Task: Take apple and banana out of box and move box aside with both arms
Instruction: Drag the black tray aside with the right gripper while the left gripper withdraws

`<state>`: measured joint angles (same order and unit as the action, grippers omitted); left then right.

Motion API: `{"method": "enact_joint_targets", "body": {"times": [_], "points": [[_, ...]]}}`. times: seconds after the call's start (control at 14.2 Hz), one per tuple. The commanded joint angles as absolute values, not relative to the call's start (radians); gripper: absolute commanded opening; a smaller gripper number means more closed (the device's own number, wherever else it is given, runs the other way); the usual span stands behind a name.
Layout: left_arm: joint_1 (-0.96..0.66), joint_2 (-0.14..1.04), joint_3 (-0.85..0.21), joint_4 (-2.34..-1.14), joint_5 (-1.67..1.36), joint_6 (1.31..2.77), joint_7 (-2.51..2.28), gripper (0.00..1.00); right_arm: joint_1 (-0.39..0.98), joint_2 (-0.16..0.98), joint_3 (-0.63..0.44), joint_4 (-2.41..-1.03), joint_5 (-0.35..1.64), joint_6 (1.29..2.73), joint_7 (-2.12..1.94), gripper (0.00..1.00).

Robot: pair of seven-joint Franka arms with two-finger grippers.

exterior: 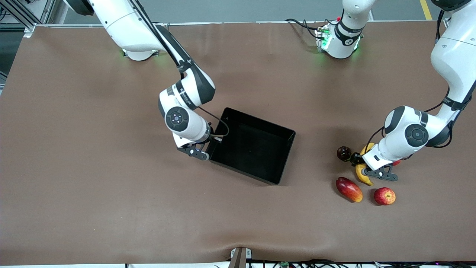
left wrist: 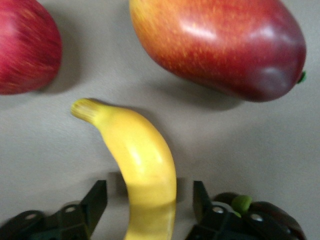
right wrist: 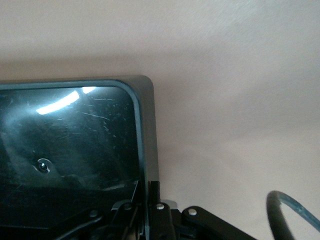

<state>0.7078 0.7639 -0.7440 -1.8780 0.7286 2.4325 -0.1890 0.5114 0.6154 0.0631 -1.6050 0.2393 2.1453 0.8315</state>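
Observation:
The black box [exterior: 256, 149] sits mid-table, empty. My right gripper [exterior: 212, 144] is shut on its wall at the end toward the right arm. In the right wrist view the fingers [right wrist: 156, 192] pinch the box's rim [right wrist: 145, 130]. The yellow banana [exterior: 361, 174] lies on the table toward the left arm's end. My left gripper [exterior: 357, 160] is low over it and open. In the left wrist view [left wrist: 149, 200] the fingers [left wrist: 97, 200] straddle the banana [left wrist: 142, 160] with gaps on both sides. The red apple [exterior: 384, 196] lies nearer the front camera and also shows in the left wrist view [left wrist: 25, 45].
A red-yellow mango [exterior: 349, 189] lies beside the apple, close to the banana's tip; it also shows in the left wrist view [left wrist: 220, 45]. A dark maroon round fruit [exterior: 344, 153] sits right beside my left gripper. The brown table spreads wide toward the right arm's end.

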Motion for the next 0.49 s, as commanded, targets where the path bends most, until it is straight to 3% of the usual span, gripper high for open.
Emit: {"method": "enact_joint_targets", "body": {"times": [0.0, 0.21, 0.42], "points": [[0.721, 0.674, -0.787, -1.890, 0.755, 2.386, -0.190, 1.00, 0.442, 0.578, 0.069, -1.525, 0.250, 1.958, 0.754, 0.00], [0.721, 0.605, -0.879, -1.835, 0.753, 2.234, -0.189, 1.00, 0.365, 0.523, 0.069, -1.514, 0.250, 1.869, 0.643, 0.00], [0.721, 0.584, -0.975, -1.703, 0.752, 2.021, -0.189, 1.00, 0.264, 0.468, 0.067, -1.519, 0.250, 1.784, 0.507, 0.00]]}}
